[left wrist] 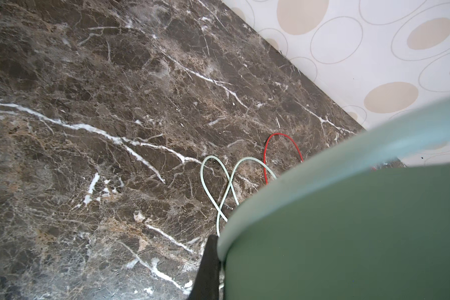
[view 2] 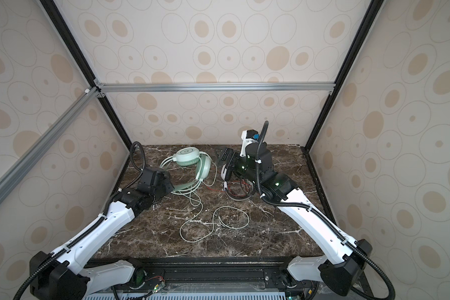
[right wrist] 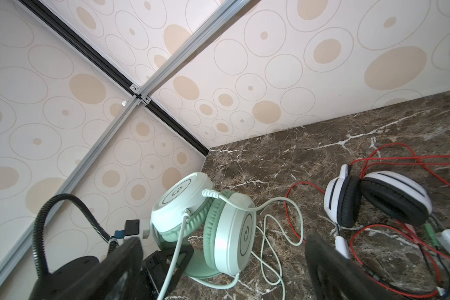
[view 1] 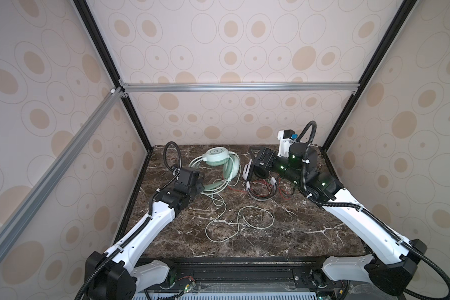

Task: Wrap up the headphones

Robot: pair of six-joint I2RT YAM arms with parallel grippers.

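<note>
The left tool (view 1: 202, 186) is clamped on the headband of the green headphones (view 1: 218, 157), at about 7 o'clock from the stacked ear cups. They are held up at 11 o'clock above the surface (view 1: 270, 241). The right tool (view 1: 256, 162) stands wide apart and empty, above the white headphones (right wrist: 390, 197) at 1 o'clock.

The job now looks like winding the green pair. The left tool would pin the band while the right fetches the green cable (left wrist: 228, 191). Most of that cable trails in loose loops toward 6 o'clock, well apart from the right tool.

To do it well:
- Hold the clamp steady and low, so the ear cups do not swing.
- Bring the right tool round toward 6 o'clock and pinch the cable near where it leaves the band, not at the far loop. That should make each turn short and snug.
- Watch the red cable (left wrist: 281, 134). It lies just beside the green strands at 3 o'clock from them and could be caught by mistake.
- Lay the turns around the band or cups without pulling hard, since the thin cable will likely kink or slip.
</note>
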